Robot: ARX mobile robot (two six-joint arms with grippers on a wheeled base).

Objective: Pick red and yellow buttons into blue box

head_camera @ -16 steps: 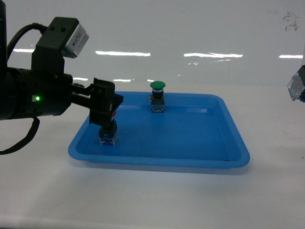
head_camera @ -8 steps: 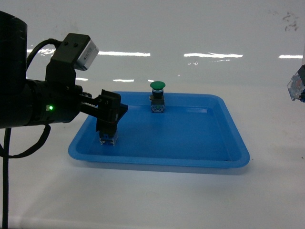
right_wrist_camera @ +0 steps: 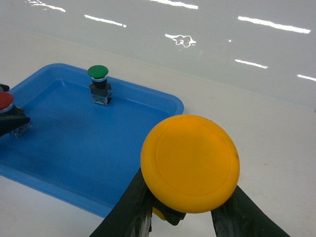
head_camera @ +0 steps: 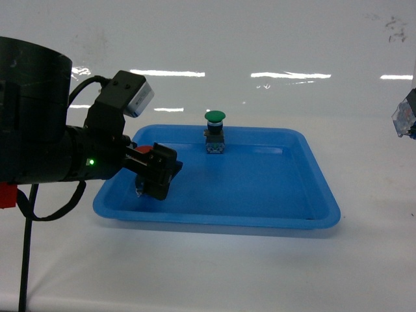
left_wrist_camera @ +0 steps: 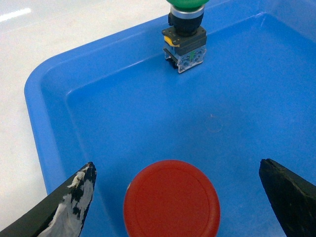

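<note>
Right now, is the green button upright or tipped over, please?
Upright: the green button stands on its clear base in the blue tray, cap on top.

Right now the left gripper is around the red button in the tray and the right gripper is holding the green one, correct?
Not quite: the right gripper holds the yellow button, as the right wrist view shows. The green button stands free in the tray. The rest is right.

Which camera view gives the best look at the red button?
The left wrist view: the red button fills the lower middle, cap facing the camera, between the left tool's fingers. In the head view the left tool hides most of it. The right wrist view shows only a small red cap at the left edge of the blue tray.
</note>
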